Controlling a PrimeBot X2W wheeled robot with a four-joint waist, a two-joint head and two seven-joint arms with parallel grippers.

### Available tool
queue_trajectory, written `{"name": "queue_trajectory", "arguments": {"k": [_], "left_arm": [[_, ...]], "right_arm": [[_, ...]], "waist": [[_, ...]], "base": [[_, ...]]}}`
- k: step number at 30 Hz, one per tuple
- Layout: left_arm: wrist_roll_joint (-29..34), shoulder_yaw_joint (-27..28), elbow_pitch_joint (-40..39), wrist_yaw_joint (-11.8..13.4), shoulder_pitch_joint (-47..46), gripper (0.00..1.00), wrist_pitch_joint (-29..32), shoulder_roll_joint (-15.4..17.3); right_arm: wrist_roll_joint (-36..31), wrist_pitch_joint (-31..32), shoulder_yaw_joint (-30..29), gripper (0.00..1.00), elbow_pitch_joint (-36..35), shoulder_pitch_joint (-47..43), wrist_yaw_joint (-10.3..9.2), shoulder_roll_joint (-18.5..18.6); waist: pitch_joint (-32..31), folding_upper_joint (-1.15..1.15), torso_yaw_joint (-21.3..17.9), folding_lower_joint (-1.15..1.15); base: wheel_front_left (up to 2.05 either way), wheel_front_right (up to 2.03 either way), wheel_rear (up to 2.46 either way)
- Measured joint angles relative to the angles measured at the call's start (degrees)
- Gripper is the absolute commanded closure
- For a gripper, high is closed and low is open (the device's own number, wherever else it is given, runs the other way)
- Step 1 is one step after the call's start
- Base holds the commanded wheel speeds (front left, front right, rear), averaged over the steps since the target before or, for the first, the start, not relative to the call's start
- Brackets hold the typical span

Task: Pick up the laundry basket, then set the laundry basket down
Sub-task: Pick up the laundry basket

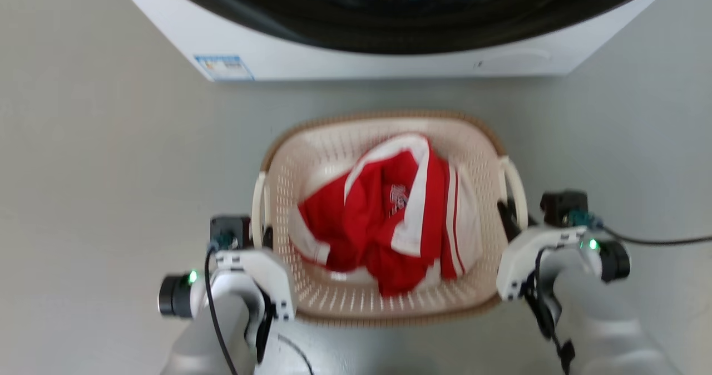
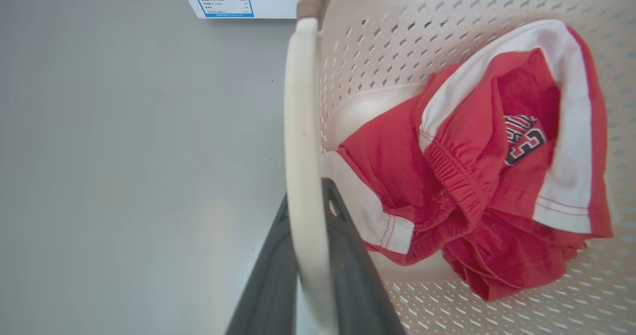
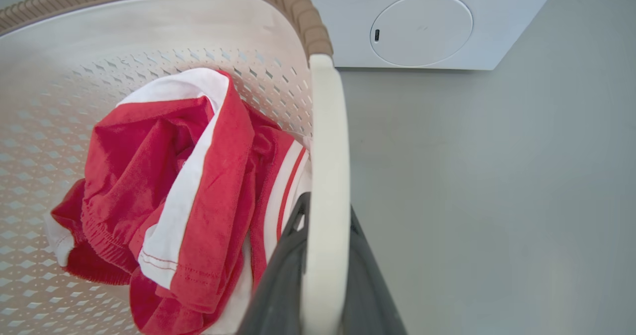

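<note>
Balance is what we read in this hold: the laundry basket (image 1: 389,114) lies on or just over the grey floor (image 1: 111,169), directly in front of the washing machine (image 1: 356,66), and we cannot tell whether it is clear of the ground. We see both of its white side handles gripped together, so we judge the load should rise level instead of tipping. Our left pincer (image 2: 306,196) is clamped on the left handle (image 2: 299,101), one dark finger on each side of the bar. Our right pincer (image 3: 326,206) is clamped on the right handle (image 3: 328,126) the same way. Both grips sit toward the near end of the handles, which we judge could let the far side sag. A crumpled red and white garment (image 1: 389,213) lies in the middle of the basket, keeping the weight roughly centred
</note>
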State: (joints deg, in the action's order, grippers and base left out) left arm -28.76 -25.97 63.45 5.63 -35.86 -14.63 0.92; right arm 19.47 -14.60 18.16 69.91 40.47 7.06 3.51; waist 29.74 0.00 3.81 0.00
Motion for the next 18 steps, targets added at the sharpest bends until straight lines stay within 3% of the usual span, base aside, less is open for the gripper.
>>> {"name": "queue_trajectory", "arguments": {"k": [18], "left_arm": [[-6.57, -7.32, 6.86, -0.18, 12.2, 1.0, 2.13, -0.25]], "right_arm": [[13.45, 6.1, 12.87, 1.0, 0.56, -14.05, 0.0, -0.65]], "waist": [[-19.45, 0.0, -1.37, 0.0]], "base": [[0.0, 0.0, 0.0]]}}
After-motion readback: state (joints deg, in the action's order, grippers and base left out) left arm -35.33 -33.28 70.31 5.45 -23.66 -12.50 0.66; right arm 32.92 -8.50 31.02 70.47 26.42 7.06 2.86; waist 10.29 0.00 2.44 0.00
